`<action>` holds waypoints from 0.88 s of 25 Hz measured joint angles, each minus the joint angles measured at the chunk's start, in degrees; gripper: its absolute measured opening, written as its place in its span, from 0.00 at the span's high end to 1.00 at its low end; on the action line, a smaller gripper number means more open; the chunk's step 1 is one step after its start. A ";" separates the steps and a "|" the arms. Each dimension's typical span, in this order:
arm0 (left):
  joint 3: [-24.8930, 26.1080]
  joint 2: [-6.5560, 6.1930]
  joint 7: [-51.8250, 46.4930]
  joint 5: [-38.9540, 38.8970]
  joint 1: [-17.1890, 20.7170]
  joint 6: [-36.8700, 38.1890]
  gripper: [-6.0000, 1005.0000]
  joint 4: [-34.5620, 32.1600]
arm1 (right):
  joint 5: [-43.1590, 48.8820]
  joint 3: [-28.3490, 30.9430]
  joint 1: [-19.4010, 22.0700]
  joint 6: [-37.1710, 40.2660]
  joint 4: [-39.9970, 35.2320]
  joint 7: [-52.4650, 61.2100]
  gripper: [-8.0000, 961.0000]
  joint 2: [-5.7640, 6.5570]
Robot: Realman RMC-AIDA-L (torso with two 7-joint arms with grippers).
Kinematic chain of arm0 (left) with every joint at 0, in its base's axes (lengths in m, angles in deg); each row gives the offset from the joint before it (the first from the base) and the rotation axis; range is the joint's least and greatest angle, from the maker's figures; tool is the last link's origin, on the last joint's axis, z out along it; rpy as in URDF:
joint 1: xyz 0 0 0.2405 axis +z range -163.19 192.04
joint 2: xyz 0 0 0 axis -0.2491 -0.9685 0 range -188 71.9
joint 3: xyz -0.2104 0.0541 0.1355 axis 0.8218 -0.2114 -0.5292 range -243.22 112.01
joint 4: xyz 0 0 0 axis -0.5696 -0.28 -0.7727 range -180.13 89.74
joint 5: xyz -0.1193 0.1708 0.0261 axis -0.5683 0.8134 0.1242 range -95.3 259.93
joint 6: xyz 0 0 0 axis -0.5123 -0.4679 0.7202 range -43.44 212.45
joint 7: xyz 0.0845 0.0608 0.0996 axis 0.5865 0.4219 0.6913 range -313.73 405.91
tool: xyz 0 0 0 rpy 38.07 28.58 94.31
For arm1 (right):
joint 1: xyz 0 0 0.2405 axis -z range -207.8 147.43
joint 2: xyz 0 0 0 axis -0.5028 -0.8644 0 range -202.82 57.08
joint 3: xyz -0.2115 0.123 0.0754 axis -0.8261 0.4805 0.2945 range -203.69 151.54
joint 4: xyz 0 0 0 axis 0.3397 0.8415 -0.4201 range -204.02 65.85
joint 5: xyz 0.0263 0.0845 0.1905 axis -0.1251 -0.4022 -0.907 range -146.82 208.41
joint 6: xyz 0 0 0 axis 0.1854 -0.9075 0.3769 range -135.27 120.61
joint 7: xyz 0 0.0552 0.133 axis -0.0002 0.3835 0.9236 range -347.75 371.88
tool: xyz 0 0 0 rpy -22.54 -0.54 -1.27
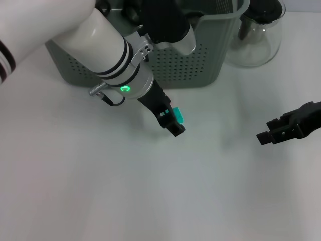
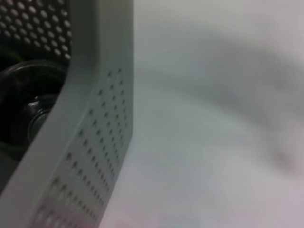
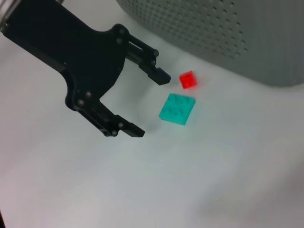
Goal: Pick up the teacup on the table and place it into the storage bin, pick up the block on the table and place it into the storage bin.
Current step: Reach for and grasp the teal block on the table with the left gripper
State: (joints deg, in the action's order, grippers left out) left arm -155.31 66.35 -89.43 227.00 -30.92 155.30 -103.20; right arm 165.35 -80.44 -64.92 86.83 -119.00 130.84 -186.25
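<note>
A teal block (image 1: 178,116) (image 3: 177,109) lies flat on the white table in front of the storage bin (image 1: 200,65) (image 3: 228,33). A smaller red block (image 3: 188,80) sits just beside it, toward the bin. My left gripper (image 1: 173,124) (image 3: 152,105) is low over the table, open, with its fingertips right next to the teal block and nothing between them. Over the bin's wall (image 2: 95,142) the left wrist view shows a round dark glass vessel (image 2: 33,114) inside, probably the teacup. My right gripper (image 1: 273,131) hangs open at the right, well away from the blocks.
A clear glass pitcher (image 1: 256,35) with a black lid stands right of the bin at the back. The left arm's white forearm (image 1: 100,45) crosses in front of the bin's left half. White table surface spreads across the front.
</note>
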 joint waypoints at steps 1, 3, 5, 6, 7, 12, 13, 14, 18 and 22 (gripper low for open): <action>-0.02 0.00 -0.02 0.31 -0.30 -0.40 0.17 0.71 | 0.00 0.00 -0.04 -0.01 0.00 -0.01 0.31 0.00; -0.15 0.02 -0.12 0.79 -0.80 -1.64 0.17 2.22 | 0.00 0.00 -0.11 -0.02 0.00 -0.02 0.31 0.00; -0.26 0.03 -0.17 0.86 -1.15 -2.79 0.18 3.41 | 0.00 -0.01 -0.23 -0.03 0.00 -0.03 0.31 0.00; -0.29 0.04 -0.18 0.86 -1.29 -3.40 0.18 3.91 | 0.00 -0.01 -0.29 -0.03 0.00 -0.04 0.31 0.00; -0.36 0.04 -0.19 0.87 -1.49 -4.19 0.19 4.58 | 0.01 -0.02 -0.35 -0.03 0.00 -0.04 0.31 0.00; -1.08 0.06 -0.20 0.87 -1.99 -5.93 0.21 6.06 | 0.00 -0.03 -0.60 -0.03 -0.01 -0.04 0.31 -0.07; -1.27 0.06 -0.20 0.87 -2.00 -6.11 0.21 6.12 | 0.00 -0.04 -0.63 -0.03 -0.01 -0.04 0.31 -0.10; -1.64 0.06 -0.20 0.87 -2.02 -6.31 0.21 6.18 | 0.00 -0.04 -0.66 -0.05 -0.01 -0.04 0.31 -0.12; -2.64 0.06 -0.23 0.86 -2.03 -6.43 0.23 6.26 | 0.00 -0.28 -0.70 -0.59 -0.01 -0.04 0.32 -0.21; -3.05 0.06 -0.25 0.86 -2.03 -6.44 0.24 6.31 | 0.00 -0.30 -0.69 -0.71 0.01 -0.04 0.32 -0.26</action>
State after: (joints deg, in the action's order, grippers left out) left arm -158.36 66.40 -89.68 227.86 -32.95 148.86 -96.89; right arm 165.36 -80.74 -65.61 86.11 -118.99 130.80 -186.51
